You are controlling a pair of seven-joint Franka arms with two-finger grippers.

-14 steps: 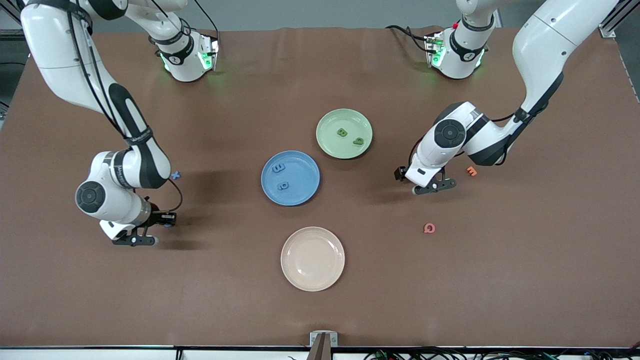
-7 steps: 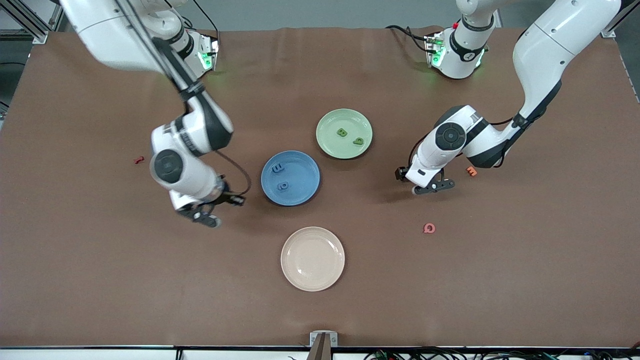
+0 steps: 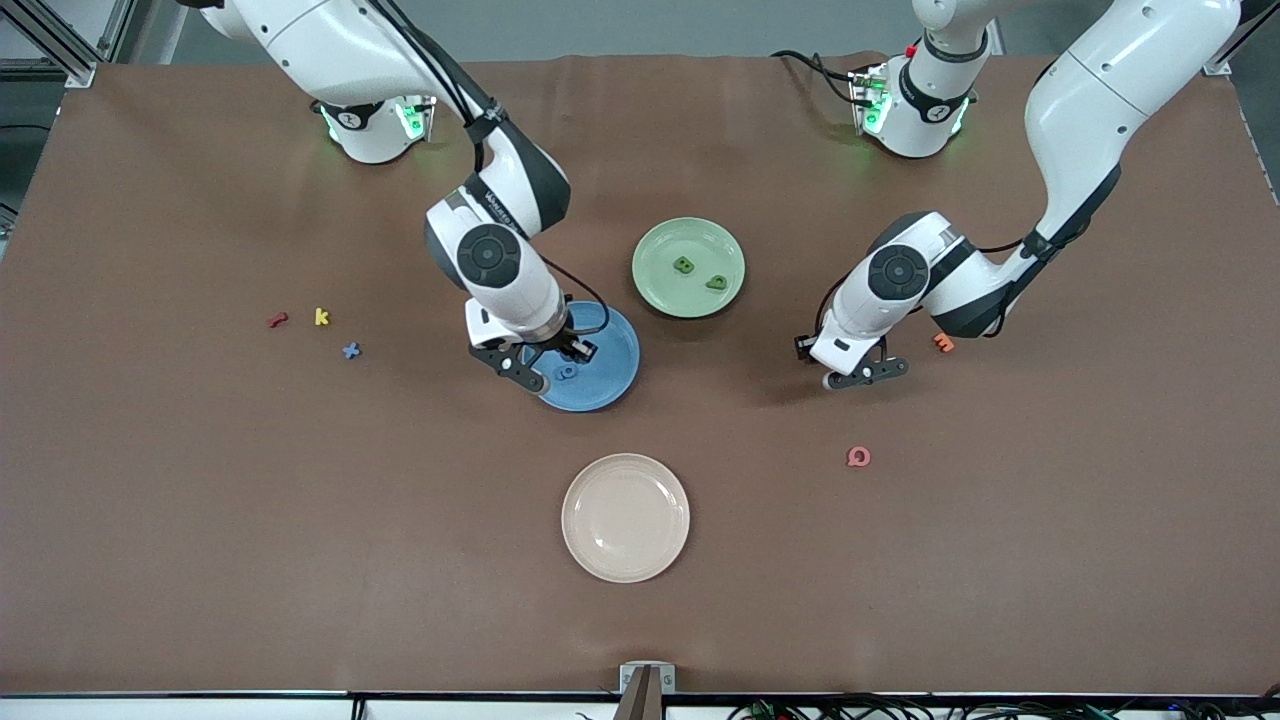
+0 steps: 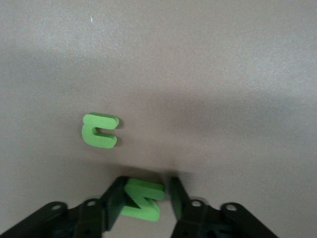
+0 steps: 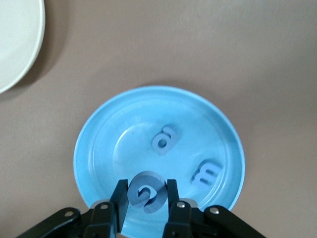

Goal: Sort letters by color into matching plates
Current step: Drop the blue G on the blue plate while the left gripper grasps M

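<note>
Right gripper is clamped on a blue letter and hangs over the blue plate, well inside the rim. Two blue letters already lie in that plate. If I let go here, I judge the letter would drop inside the plate.

Left gripper sits low over the bench toward the left arm's end, with its fingers closing on a green letter; a second green letter lies just beside it and could get nudged on the lift. The green plate holds two green letters.

One more blue letter waits toward the right arm's end. In the front view the arm's wrist hides part of the blue plate, and I can't make out either gripper's letter there.
</note>
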